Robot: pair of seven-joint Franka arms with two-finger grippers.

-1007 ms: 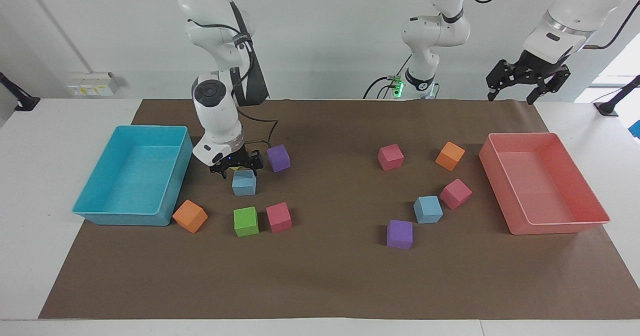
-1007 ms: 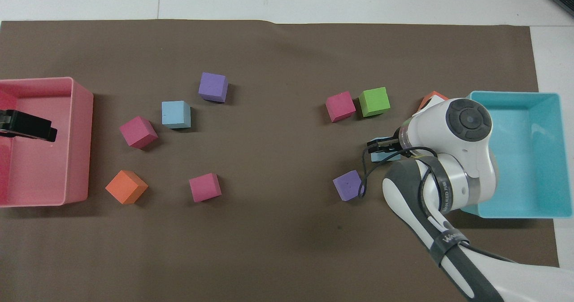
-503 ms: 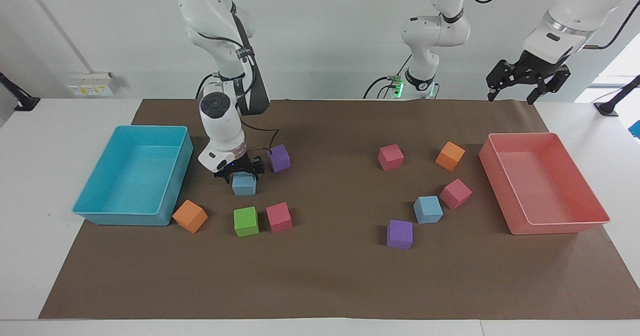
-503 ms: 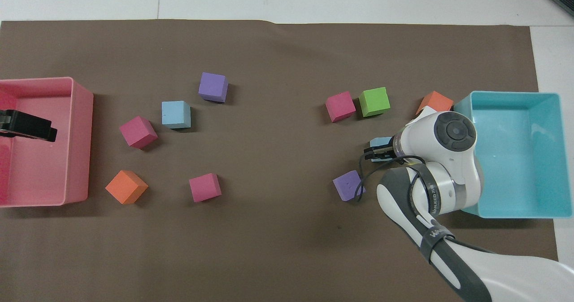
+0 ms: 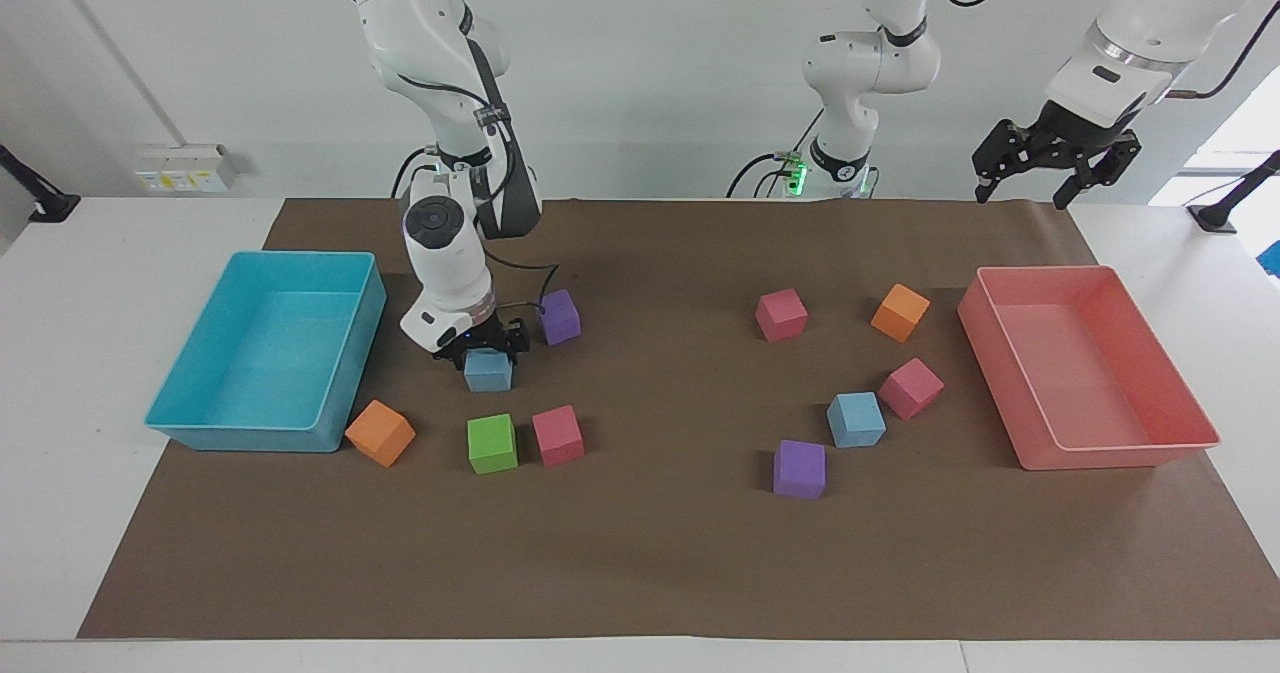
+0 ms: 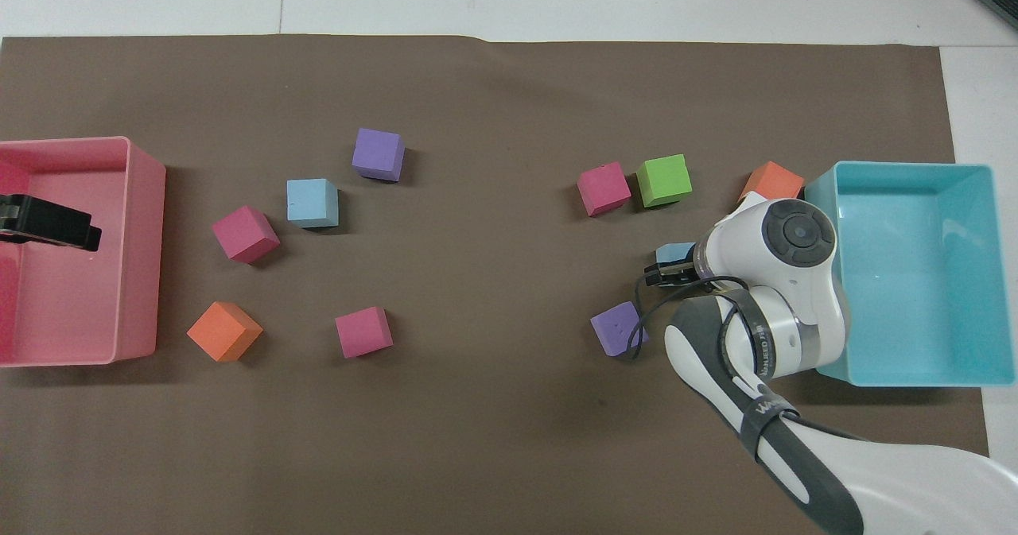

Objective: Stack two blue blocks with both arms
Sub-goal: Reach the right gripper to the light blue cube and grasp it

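Note:
One blue block [image 5: 488,372] sits on the brown mat beside the turquoise tray, mostly covered by the arm in the overhead view [image 6: 678,252]. My right gripper [image 5: 487,352] [image 6: 670,270] is down over this block, open, with one finger on each side of its top. The block rests on the mat. The other blue block [image 5: 856,420] [image 6: 312,202] lies toward the left arm's end, between a pink cube and a purple cube. My left gripper [image 5: 1025,193] [image 6: 49,230] waits open in the air over the pink tray's end of the table.
A turquoise tray [image 5: 250,437] stands at the right arm's end and a pink tray [image 5: 1110,456] at the left arm's end. A purple cube [image 5: 559,316] sits close beside the right gripper. Green [image 5: 492,443], pink [image 5: 558,435] and orange [image 5: 380,433] cubes lie farther out.
My right gripper has come down from just above the blue block until its fingers straddle it. The left arm and all cubes have stayed put.

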